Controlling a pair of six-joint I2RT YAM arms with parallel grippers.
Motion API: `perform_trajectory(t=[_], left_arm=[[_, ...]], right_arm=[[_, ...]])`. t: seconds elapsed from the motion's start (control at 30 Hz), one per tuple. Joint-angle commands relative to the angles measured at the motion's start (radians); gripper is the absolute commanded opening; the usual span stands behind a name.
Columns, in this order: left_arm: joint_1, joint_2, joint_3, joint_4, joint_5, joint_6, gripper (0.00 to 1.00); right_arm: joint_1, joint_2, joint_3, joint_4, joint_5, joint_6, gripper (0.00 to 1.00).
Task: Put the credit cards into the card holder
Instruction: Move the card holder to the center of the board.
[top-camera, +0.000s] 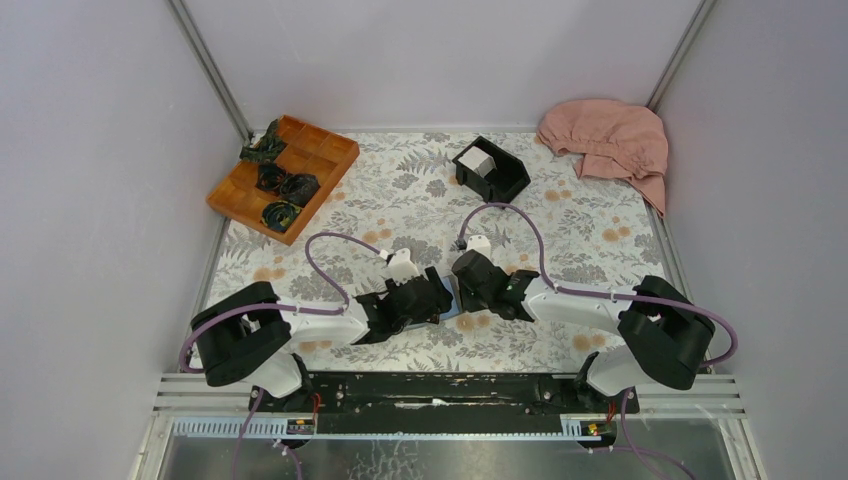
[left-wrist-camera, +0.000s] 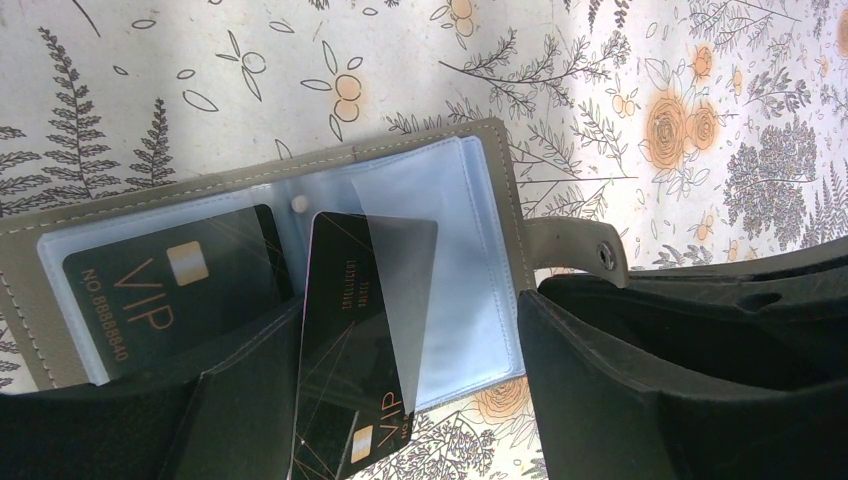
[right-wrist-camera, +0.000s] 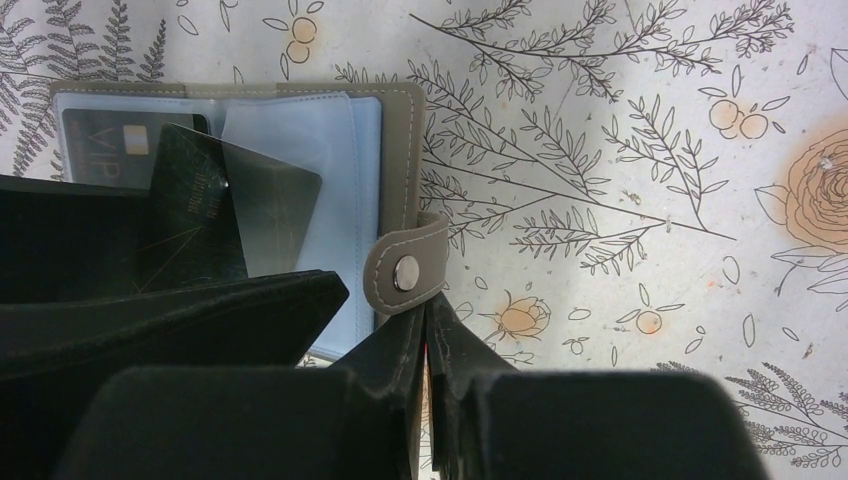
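Credit card (left-wrist-camera: 360, 300) part-way in the card holder (left-wrist-camera: 470, 260), right gripper (right-wrist-camera: 430, 345) pinning the strap (right-wrist-camera: 405, 270).

Nearest you, the dark card leans between the fingers of the left gripper (top-camera: 438, 298), its right long side under the clear sleeve of the blue half. Those fingers do not clamp it. The right gripper is clenched on the grey strap. A second card (left-wrist-camera: 170, 290) sits pocketed in the other half. Judge the card light, stiff and slick: hold its short end and push it flat. Farther back, a black box (top-camera: 492, 170) holds something white.
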Motion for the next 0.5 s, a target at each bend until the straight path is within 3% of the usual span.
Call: perform_trajectory(t=[0.0, 0.47], left_arm=[[0.01, 0.079, -0.097, -0.317, -0.015, 0.03, 0.79], [0.011, 0.079, -0.106, -0.307, -0.012, 0.025, 0.79]], right_arm=[[0.02, -0.02, 0.045, -0.001, 0.033, 0.019, 0.08], [0.029, -0.04, 0.041, -0.012, 0.036, 0.015, 0.09]])
